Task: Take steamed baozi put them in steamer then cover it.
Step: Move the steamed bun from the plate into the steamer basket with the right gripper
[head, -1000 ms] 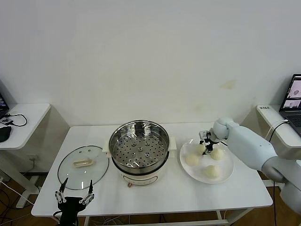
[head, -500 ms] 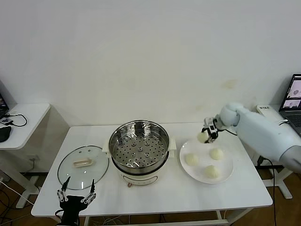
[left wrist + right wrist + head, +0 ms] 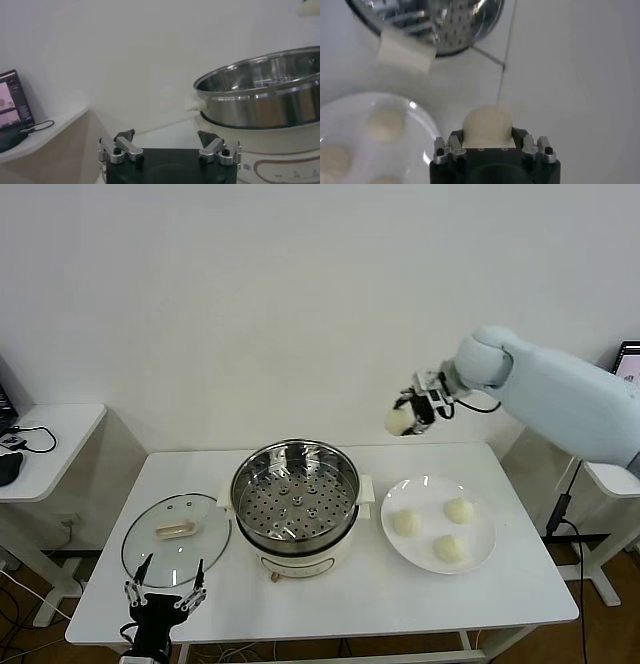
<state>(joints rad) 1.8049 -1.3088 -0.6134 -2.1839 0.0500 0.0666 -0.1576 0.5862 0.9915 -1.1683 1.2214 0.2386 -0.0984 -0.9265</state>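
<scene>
Right tool (image 3: 413, 411) gripping baozi (image 3: 399, 420), above table

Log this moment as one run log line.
right tool: shut on baozi, raised between plate and steamer | plate: three baozi | steamer: no baozi | cover: on table | left tool: open, idle

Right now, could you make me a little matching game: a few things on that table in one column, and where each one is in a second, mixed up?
Things:
1. clear glass lid with cream handle
2. cream-white bun in the right hand
3. shiny steel steamer pot
4. left hand

Places:
A. raised in the air, between pot and white plate
B. middle of the table, uncovered
C. flat on the table, left of the pot
D. open, low at the table's front edge, near the lid

Pairs: 1-C, 2-A, 3-B, 4-D
</scene>
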